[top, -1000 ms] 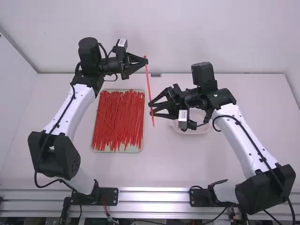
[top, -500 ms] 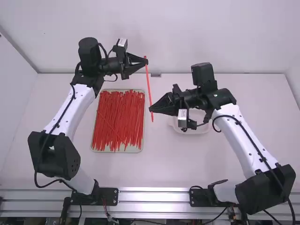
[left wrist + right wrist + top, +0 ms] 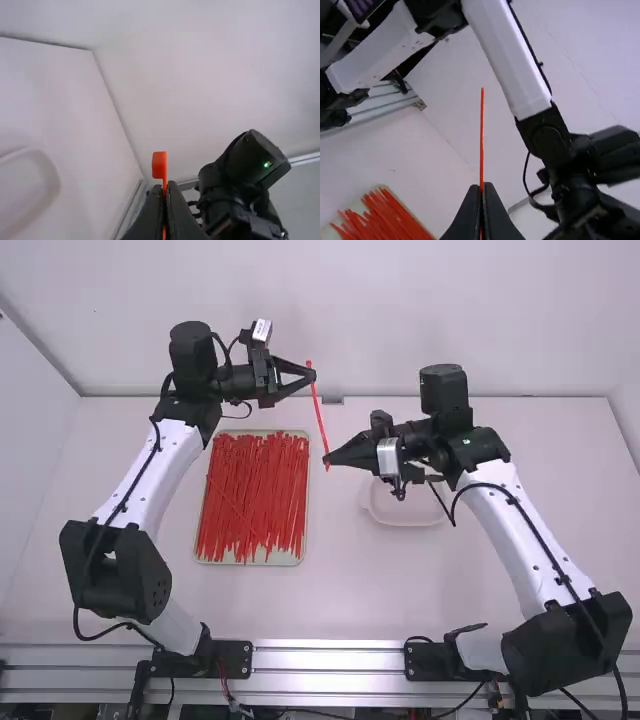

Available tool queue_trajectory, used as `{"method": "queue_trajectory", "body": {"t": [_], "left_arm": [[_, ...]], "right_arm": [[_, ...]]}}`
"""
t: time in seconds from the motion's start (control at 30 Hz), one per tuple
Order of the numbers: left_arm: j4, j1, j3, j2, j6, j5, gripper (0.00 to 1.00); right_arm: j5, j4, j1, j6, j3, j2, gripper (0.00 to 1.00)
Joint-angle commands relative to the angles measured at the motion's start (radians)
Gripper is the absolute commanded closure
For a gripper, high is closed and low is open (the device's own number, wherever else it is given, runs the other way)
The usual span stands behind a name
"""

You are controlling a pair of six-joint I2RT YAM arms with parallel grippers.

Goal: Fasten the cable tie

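Cable tie (image 3: 318,418) held aloft over the counter (image 3: 400,580) beside the tray of red ties (image 3: 252,498), left claw (image 3: 308,380) clamped near its top end, right claw (image 3: 327,457), spread around it a second earlier, had pinched shut on its lower end and risen slightly

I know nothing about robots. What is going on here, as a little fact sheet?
held item: one red tie, straight, not yet looped
left jaws: shut on the tie just below its square head
right jaws: shut on the tie near its other end
spare ties: heap on a tray
also there: clear bowl under the right arm
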Motion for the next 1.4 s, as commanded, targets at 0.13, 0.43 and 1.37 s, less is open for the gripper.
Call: {"method": "queue_trajectory", "body": {"t": [0.13,0.43,1.37], "left_arm": [[-0.034,0.001,0.002,0.0,0.164,0.019,0.98],[-0.056,0.002,0.002,0.0,0.326,0.022,0.98],[-0.02,0.002,0.002,0.0,1.275,0.07,0.98]], "right_arm": [[-0.006,0.019,-0.015,0.174,0.024,0.009,1.0],[-0.039,-0.027,0.04,0.166,0.024,0.009,1.0],[0.299,0.531,0.013,1.461,-0.001,0.01,1.0]]}}
